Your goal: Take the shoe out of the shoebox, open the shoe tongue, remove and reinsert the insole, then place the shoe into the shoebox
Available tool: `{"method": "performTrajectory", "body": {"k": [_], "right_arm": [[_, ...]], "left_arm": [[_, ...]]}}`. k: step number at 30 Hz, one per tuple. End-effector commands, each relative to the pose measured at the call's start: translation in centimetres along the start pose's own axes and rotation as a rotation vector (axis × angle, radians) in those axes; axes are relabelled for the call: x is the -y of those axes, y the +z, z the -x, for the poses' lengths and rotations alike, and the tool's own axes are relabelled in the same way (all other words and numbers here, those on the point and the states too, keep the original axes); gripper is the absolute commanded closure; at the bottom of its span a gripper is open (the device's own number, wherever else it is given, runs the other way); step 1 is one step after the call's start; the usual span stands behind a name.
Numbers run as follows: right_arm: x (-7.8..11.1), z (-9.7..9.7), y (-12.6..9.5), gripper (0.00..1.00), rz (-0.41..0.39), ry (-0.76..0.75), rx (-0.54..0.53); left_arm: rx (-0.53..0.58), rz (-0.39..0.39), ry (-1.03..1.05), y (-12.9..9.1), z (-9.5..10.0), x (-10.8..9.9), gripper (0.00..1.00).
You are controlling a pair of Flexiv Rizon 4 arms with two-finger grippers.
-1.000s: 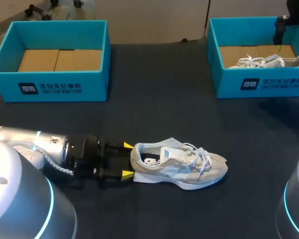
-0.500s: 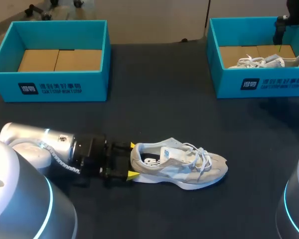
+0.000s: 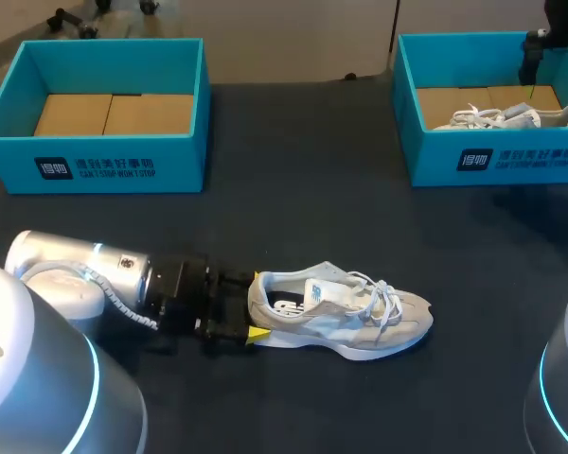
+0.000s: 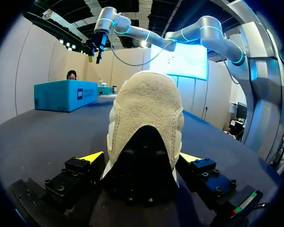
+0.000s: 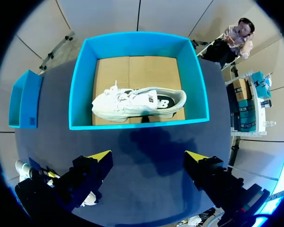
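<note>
Shoe [image 3: 341, 317]: a pale grey and white trainer standing on its sole at the near middle of the table [image 3: 312, 218], heel to the left, toe to the right, outside both boxes. Its white laces lie loose over the tongue, and the insole [image 3: 286, 305] shows inside the opening. My left arm [image 3: 85, 279] enters from the near left and lies low, almost level with the tabletop, with my left gripper [image 3: 255, 305] at the heel. Seen from the left wrist, the heel of the shoe [image 4: 146, 113] fills the space ahead of the left gripper [image 4: 142, 158]. The fingers [image 4: 92, 157] are spread, one along each side of the heel, with the yellow tips just beside it. I read this claw as apart, the heel merely between its fingers. My right gripper [image 5: 149, 156] hangs high above the right box [image 5: 137, 124], its fingers wide apart, and dark table shows between them. From the left wrist the same gripper [image 4: 95, 45] appears far beyond the toe, raised over that box [image 4: 61, 94]. A second shoe [image 5: 137, 101], white, lies across the cardboard floor of the right box [image 3: 492, 161] at the far right. The left box [image 3: 95, 165], blue and open-topped like the other, stands at the far left with only its cardboard floor showing. Both boxes are well apart from the shoe.
</note>
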State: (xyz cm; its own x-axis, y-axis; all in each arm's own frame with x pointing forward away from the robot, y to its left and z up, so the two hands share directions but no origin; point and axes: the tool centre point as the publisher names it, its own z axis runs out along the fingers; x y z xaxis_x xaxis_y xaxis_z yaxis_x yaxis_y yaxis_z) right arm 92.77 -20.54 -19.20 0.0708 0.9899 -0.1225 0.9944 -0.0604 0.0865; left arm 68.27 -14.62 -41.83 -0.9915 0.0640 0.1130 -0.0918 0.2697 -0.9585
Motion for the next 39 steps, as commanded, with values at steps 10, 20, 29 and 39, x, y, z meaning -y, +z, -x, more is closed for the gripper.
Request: {"method": "performTrajectory", "body": {"k": [10, 20, 29, 39], "right_arm": [[0.0, 0.0, 0.0, 0.00, 0.001, 0.001, 0.000], [0.0, 0.0, 0.0, 0.00, 0.001, 0.001, 0.000], [0.0, 0.0, 0.0, 0.00, 0.001, 0.001, 0.000], [0.0, 0.0, 0.0, 0.00, 0.001, 0.001, 0.000]], "left_arm": [[0.001, -0.008, -0.003, 0.5, -0.2, 0.4, 0.00], [-0.007, -0.010, -0.004, 1.2, -0.7, 0.5, 0.00], [0.012, -0.015, -0.010, 1.9, -0.3, 0.5, 0.00], [0.015, -0.018, -0.015, 2.3, -0.1, 0.4, 0.00]]}}
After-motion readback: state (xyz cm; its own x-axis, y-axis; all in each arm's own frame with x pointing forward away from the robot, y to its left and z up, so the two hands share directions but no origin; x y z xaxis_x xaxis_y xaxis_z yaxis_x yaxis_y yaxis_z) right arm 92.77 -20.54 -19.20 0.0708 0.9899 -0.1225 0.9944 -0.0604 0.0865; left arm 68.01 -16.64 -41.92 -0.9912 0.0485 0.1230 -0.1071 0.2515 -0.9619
